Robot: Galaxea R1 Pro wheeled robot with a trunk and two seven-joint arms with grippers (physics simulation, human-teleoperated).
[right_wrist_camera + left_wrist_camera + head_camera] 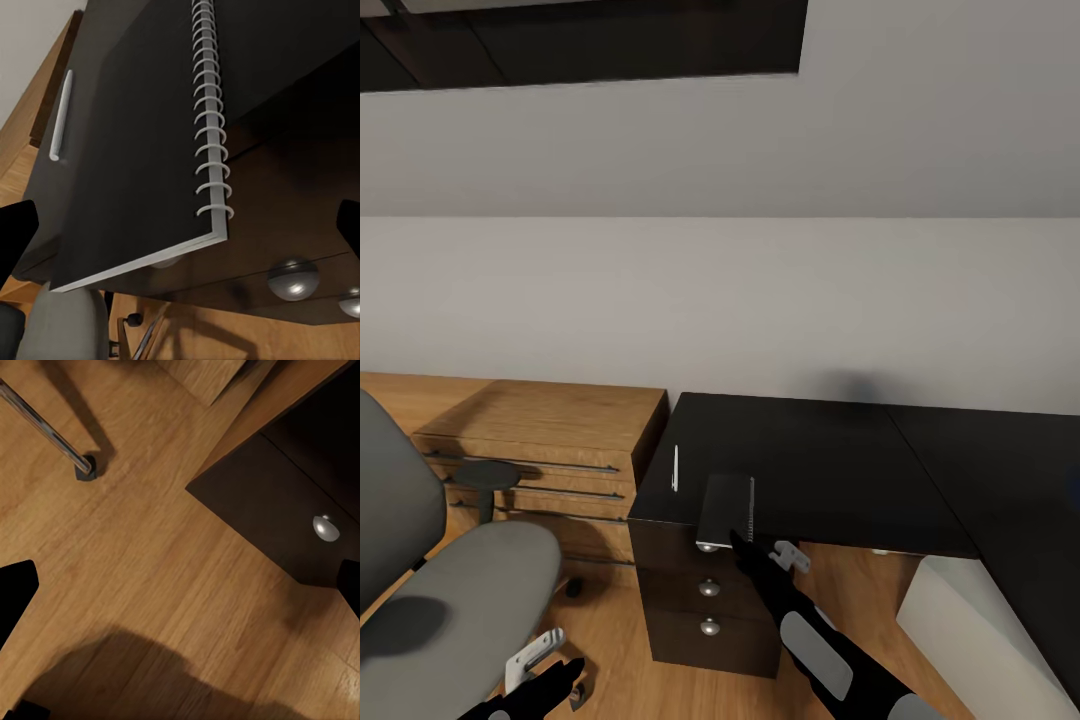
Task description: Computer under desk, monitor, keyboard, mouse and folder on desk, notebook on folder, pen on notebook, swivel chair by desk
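Right gripper (762,549), fingers spread and empty, sits at 6 o'clock of the thin black spiral-bound notebook (727,510), whose long axis runs 12-to-6 over the black desk's (830,470) front edge; the left arm is farther.

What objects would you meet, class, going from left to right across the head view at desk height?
Swivel chair → light wooden drawer cabinet → pen → notebook → computer, low under the desk.
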